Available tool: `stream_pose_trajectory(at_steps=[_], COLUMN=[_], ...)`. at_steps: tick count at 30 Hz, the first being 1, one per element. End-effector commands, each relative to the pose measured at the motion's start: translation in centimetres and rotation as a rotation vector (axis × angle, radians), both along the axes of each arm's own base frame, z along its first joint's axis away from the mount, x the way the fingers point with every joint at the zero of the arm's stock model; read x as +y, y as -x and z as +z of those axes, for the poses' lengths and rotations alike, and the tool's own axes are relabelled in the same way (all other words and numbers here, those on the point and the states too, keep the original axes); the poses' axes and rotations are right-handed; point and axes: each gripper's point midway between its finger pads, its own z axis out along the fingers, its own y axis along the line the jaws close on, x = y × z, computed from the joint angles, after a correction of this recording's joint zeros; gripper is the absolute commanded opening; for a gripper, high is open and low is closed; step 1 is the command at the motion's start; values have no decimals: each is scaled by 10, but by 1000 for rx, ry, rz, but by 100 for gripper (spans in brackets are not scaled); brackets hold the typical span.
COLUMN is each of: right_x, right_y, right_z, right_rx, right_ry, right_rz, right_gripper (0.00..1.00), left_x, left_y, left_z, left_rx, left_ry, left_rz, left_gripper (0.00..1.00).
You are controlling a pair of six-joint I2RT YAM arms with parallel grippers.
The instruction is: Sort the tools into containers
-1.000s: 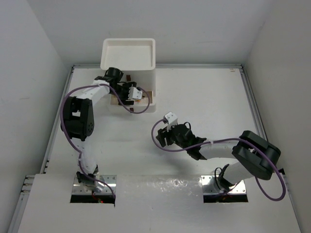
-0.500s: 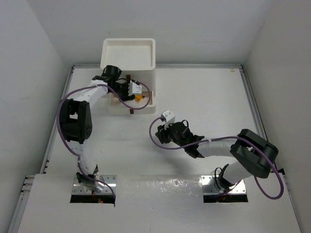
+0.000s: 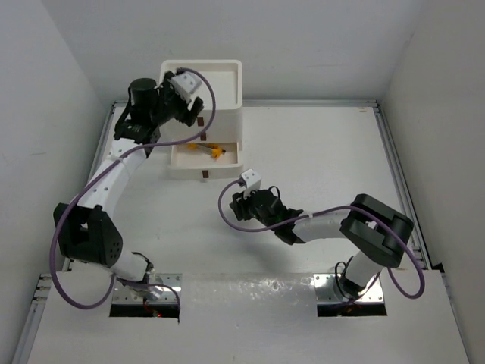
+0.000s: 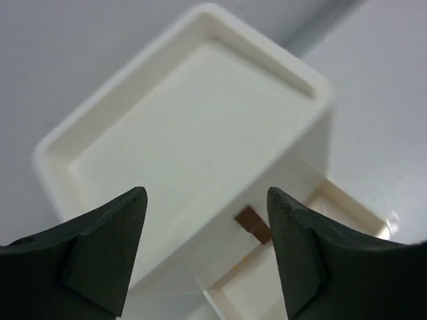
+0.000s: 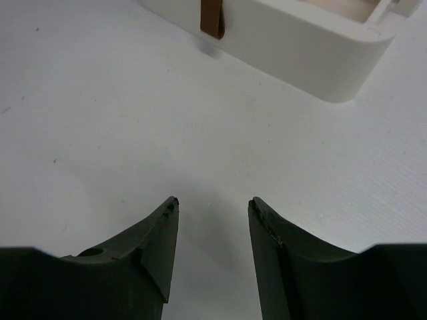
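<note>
White table point(image 3: 318, 152), white walls. From above, we see the unit point(image 3: 238, 83) at the far side, left of centre. Its lowest drawer point(image 3: 186, 171) is pulled out, with a yellow-orange screwdriver point(image 3: 215, 150) lying inside. Our left gripper point(image 3: 186, 106) hangs over the unit's left edge. Our right gripper point(image 3: 239, 206) hovers low over the table near the drawer's brown handle point(image 3: 204, 176), apart from it.

On the left wrist view, the jaws stand spread with nothing between them, above the recessed tray top point(image 4: 200, 127); a second handle point(image 4: 252, 223) shows below it.

On the right wrist view, the jaws are likewise parted and bare over the table, the drawer front just ahead.
</note>
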Motion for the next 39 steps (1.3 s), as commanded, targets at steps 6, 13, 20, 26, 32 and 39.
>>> stream_pose_trajectory(at_steps=[6,13,20,26,32,39], right_x=[40,75,118,119,96,103], right_y=[-51,-74,-102,-138,-177,-211], right_z=[30,15,-15,-23,-18,14], right_rx=[-102,-44,-36,-72,-148,-328], right_ry=[-65,-131,-116,-153,-240,-322], right_rz=[-209,-285,-289,-394,-502,-500], right_gripper=[48,45,45,37,25,19], left_x=[136,148,150,142,131,122], left_y=[-100,-140,-149,-146,-143,-144], left_z=[26,-31,-46,-86,-97,-100], left_rx=[46,150,148,243,284,290], left_ry=[314,308,318,263,256,245], left_rz=[828,807,824,774,714,651], left_gripper=[81,79,61,20,0,0])
